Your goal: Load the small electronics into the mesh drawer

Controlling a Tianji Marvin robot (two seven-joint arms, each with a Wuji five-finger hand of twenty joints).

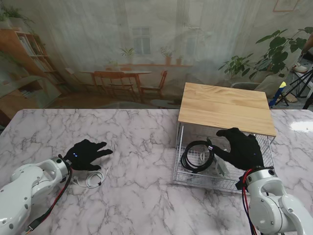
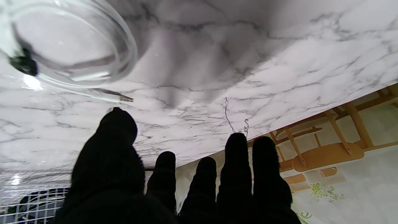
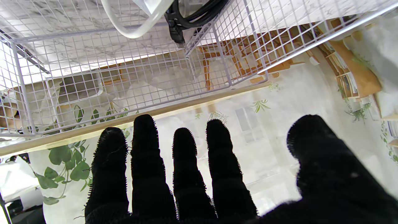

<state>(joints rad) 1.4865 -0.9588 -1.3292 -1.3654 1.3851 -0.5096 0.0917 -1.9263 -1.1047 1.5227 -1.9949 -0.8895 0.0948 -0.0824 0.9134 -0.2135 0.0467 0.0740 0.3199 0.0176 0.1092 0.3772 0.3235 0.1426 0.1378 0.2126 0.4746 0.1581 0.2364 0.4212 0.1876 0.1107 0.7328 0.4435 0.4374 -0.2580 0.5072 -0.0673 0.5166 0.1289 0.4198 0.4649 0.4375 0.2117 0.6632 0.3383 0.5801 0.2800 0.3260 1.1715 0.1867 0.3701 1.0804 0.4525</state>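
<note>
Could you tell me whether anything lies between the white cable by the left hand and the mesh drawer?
Nothing visible does: bare marble separates the white cable from the mesh drawer. Inside, a black cable and a white device already occupy space.

White marble table (image 1: 142, 196), coiled white cable (image 1: 90, 180) left, mesh drawer (image 1: 195, 177) right

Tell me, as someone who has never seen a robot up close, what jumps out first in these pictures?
Two black-gloved hands on white arms stand out against the marble table. The right robot hand is spread open over a white mesh drawer under a wooden top, where a coiled black cable already lies. On the left, the left robot hand hovers open over a coiled white cable lying on the table.
</note>
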